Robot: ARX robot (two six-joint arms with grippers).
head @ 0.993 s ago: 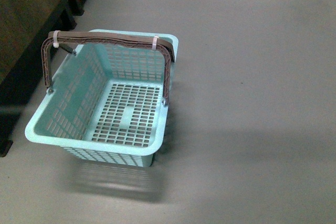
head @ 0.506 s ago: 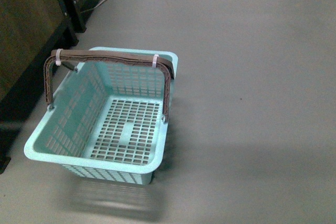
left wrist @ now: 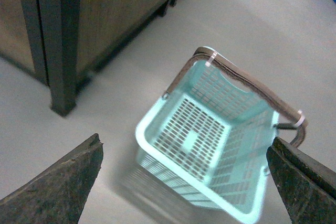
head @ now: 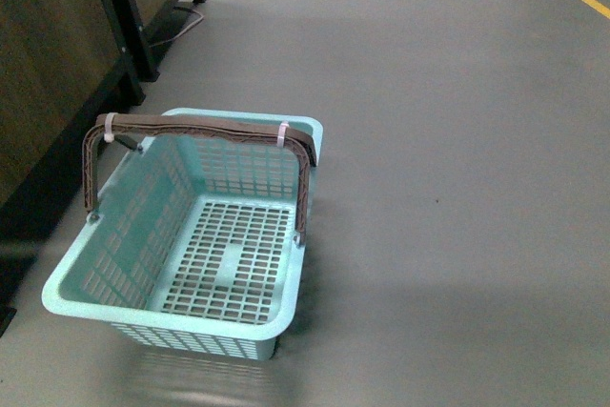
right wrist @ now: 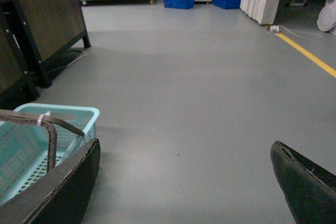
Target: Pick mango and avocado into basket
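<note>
— Lower left of front view, your basket (head: 143, 216) sits empty; mango, avocado unseen. Risk?
— Your left pincer (left wrist: 184, 142) and right pincer (right wrist: 185, 144) gape, holding nothing; you could grab lookalikes.

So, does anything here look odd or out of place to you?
Only small things: the basket is empty, its two handles are bound together with white zip ties, and no fruit shows in any view.
</note>
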